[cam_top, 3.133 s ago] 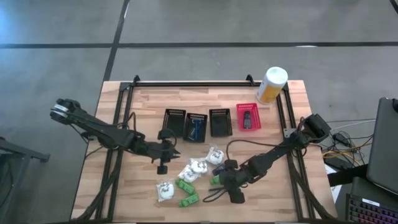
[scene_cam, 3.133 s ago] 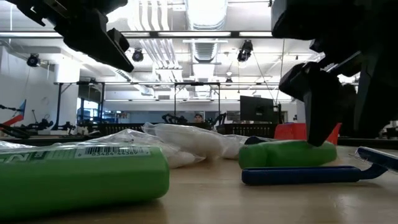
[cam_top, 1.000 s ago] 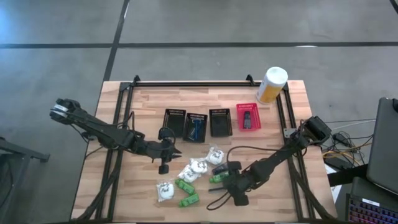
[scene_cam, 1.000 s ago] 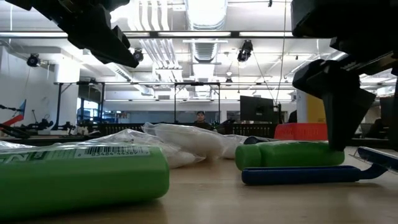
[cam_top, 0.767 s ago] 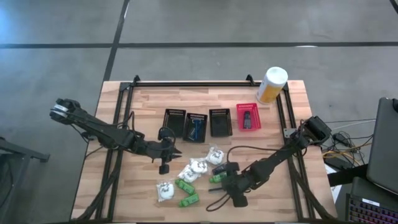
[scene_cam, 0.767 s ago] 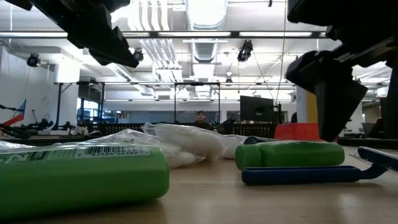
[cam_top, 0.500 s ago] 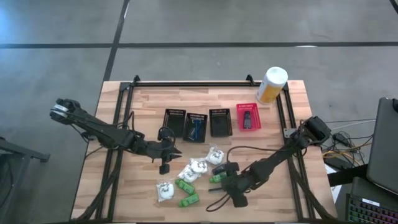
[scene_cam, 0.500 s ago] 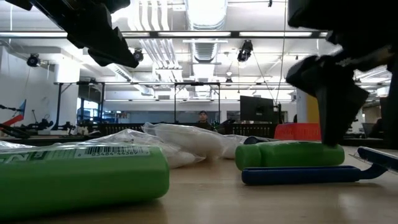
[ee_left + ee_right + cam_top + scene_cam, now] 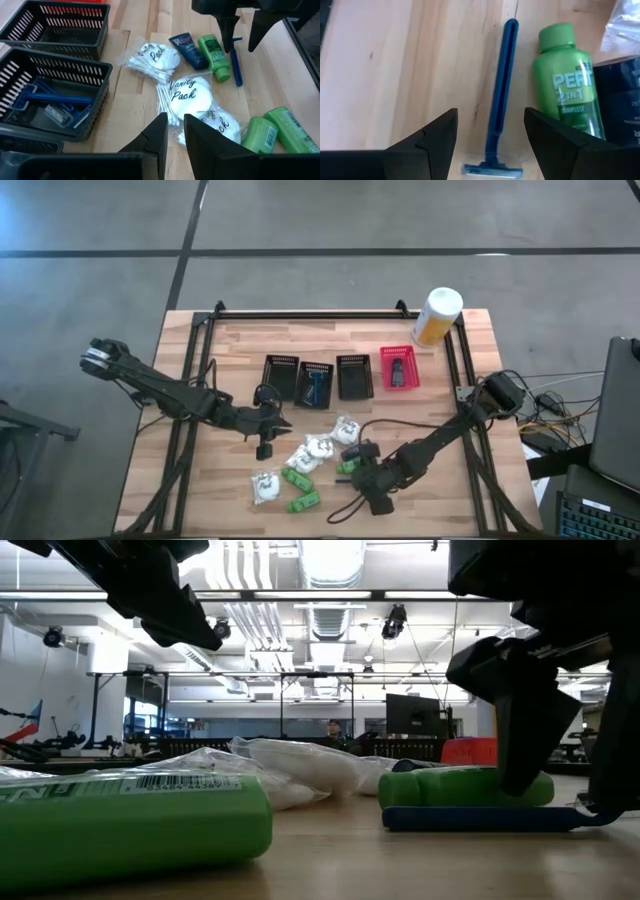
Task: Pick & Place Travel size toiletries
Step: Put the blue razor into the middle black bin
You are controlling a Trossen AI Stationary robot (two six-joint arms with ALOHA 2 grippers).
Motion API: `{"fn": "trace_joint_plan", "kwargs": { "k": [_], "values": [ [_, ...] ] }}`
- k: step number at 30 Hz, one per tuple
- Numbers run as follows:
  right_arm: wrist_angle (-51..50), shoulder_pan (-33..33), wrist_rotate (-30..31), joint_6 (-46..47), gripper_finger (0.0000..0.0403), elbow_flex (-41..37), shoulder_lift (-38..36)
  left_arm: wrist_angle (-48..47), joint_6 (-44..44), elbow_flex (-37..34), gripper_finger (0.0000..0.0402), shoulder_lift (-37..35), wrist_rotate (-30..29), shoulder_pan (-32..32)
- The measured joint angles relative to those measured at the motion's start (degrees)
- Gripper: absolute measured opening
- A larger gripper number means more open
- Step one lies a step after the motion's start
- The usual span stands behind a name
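Between the fingers of your right gripper (image 9: 490,137) lies a blue razor (image 9: 499,95), flat on the wood. The fingers stand open, one on each side of the handle, and they do not touch it yet. So the step in hand looks like picking up this razor. Next you need to come down a little, keep the handle in the middle, and squeeze. The handle is thin and lies low, so the fingertips must get very near the table (image 9: 200,340) to catch it.

Just beside the razor lies a green shampoo bottle (image 9: 566,95). Take care not to pinch it too. A dark blue tube (image 9: 189,50) lies on the far side of that bottle.

Your left gripper (image 9: 171,131) waits over the white cotton swab packs (image 9: 187,95), with its fingers nearly shut and holding nothing.

Look at the left wrist view: one black basket (image 9: 50,95) already holds blue razors, so that is likely where this one goes. The right wrist view cannot show you that. The high view shows all four baskets in a row, three black and a red basket (image 9: 398,367). The low view shows the right gripper's fingers down at the razor's level, by the green bottle.
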Motion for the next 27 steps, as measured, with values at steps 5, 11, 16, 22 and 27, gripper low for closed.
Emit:
{"fn": "trace_joint_plan", "kwargs": {
  "k": [5,11,16,22,27],
  "values": [
    [0.03,0.02,0.12,-0.09,0.021,-0.89,0.0,0.01,-0.12,0.0,0.0067,0.0,0.0,0.0],
    [0.45,0.09,0.24,-0.09,0.019,-1.62,0.56,0.18,-1.76,0.0,0.0067,0.0,0.0,0.0],
    [2.05,0.17,0.25,-0.07,0.0171,-1.4,2.88,0.64,-2.33,0.0,0.0067,0.0,0.0,0.0],
    [1.31,0.39,0.18,-0.09,0.0136,-0.27,2.81,1.23,-2.93,0.0,0.0067,0.0,0.0,0.0],
    [0.06,0.41,0.38,0.17,0.0078,-0.09,2.56,1.23,-2.84,0.0,0.0067,0.0,0.0,0.0]
  ]
}}
